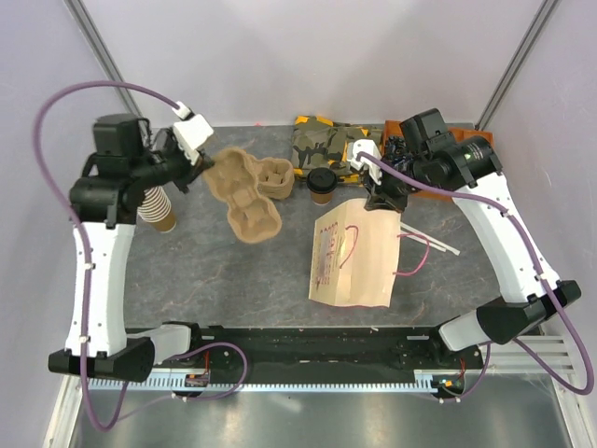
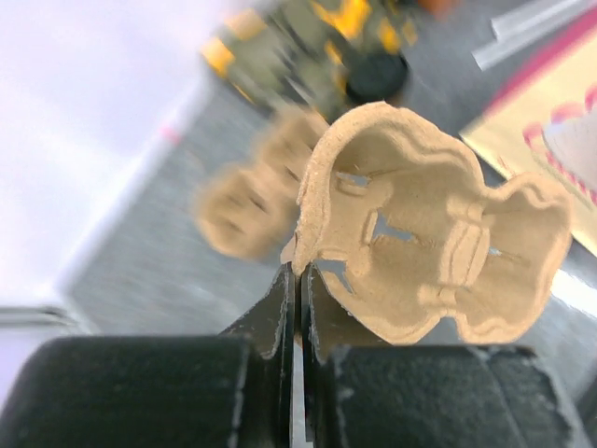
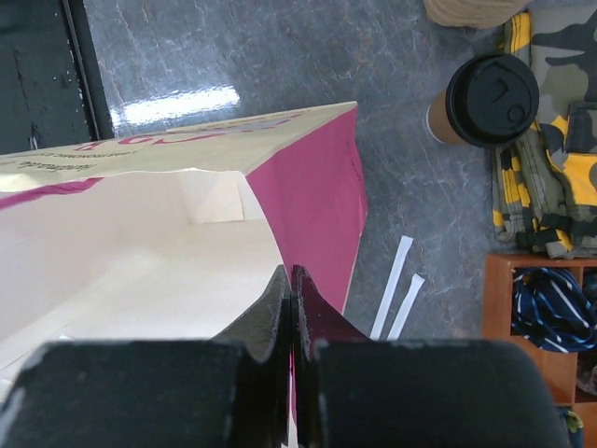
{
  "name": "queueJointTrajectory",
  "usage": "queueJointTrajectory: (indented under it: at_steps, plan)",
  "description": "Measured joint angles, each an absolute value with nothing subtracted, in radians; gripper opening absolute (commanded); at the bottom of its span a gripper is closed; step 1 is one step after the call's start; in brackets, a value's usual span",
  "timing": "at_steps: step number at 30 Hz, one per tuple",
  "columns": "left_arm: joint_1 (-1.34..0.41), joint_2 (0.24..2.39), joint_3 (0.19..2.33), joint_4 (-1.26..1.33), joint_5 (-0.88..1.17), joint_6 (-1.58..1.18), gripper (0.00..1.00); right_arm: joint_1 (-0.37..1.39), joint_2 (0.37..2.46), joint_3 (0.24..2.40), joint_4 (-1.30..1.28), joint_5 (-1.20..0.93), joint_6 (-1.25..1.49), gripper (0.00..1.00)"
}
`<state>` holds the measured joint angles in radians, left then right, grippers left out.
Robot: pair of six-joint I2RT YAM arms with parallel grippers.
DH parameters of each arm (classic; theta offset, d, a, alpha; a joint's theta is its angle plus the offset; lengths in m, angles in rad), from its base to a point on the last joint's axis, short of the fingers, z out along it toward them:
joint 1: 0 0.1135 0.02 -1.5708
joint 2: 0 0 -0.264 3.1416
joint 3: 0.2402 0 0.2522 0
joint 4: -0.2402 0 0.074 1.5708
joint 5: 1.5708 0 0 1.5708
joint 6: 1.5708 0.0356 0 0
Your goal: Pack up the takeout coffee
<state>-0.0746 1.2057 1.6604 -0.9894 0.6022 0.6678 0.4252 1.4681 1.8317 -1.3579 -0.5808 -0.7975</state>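
Observation:
The takeout coffee, a tan cup with a black lid, stands on the table at the back middle. It also shows in the right wrist view and blurred in the left wrist view. My left gripper is shut on the rim of a brown pulp cup carrier and holds it up, left of the coffee. My right gripper is shut on the rim of the paper bag, holding its mouth open beside the coffee. The bag's pink side faces the cup.
A second pulp carrier lies just left of the coffee. A stack of lidless paper cups stands at the left. A camouflage pouch and an orange box sit at the back. Two wrapped straws lie right of the bag.

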Motion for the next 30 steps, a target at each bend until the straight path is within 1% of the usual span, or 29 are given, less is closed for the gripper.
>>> queueJointTrajectory:
  at_steps: [5,10,19,30]
  plan:
    - [-0.075,1.209,1.92,-0.992,0.611,0.679,0.03,0.477,1.484,1.849,-1.354,-0.536,-0.768,0.0]
    - [-0.076,1.203,2.046,-0.968,0.65,0.683,0.03,0.538,1.53,1.862,-1.348,-0.488,-0.704,0.0]
    - [-0.089,1.203,2.09,-0.86,0.755,0.682,0.04,0.567,1.615,1.946,-1.332,-0.421,-0.575,0.0]
    - [-0.117,1.201,2.092,-0.706,0.937,0.636,0.04,0.567,1.678,1.971,-1.294,-0.396,-0.495,0.0]
